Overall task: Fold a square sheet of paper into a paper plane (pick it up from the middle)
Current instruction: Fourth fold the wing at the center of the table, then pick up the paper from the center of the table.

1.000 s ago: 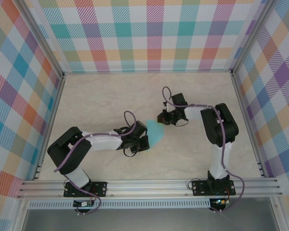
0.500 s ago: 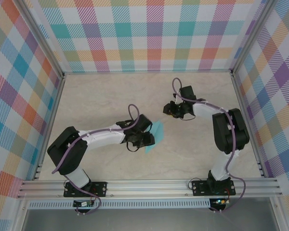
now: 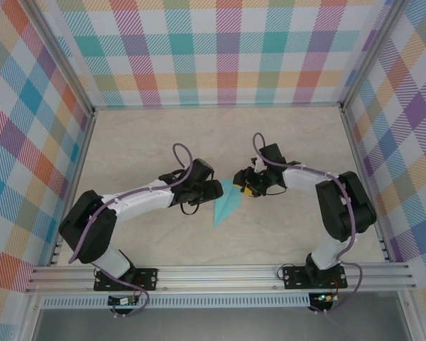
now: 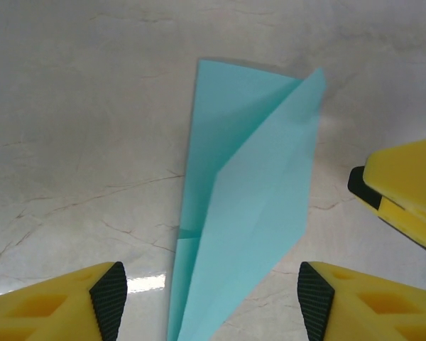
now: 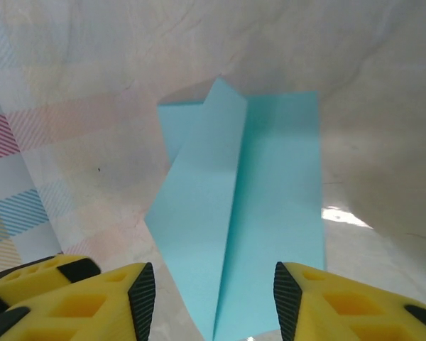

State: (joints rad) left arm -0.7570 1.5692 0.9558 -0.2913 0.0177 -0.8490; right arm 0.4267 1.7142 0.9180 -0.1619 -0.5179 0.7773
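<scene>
The square sheet of paper lies folded as a narrow turquoise paper plane flat on the marble table, its tip pointing toward the near left. My left gripper is just left of its wide end and my right gripper just right of it. In the left wrist view the paper plane runs between the open left gripper without touching either pad. In the right wrist view the paper plane, with its central crease, lies under the open right gripper.
The marble table is fenced by plaid walls and aluminium rails. A yellow finger of the right gripper shows at the edge of the left wrist view, close beside the paper.
Both grippers have gone from shut to open and the paper plane now lies free on the table. The left gripper moved away from me; the right gripper came back in to the plane's wide end.
</scene>
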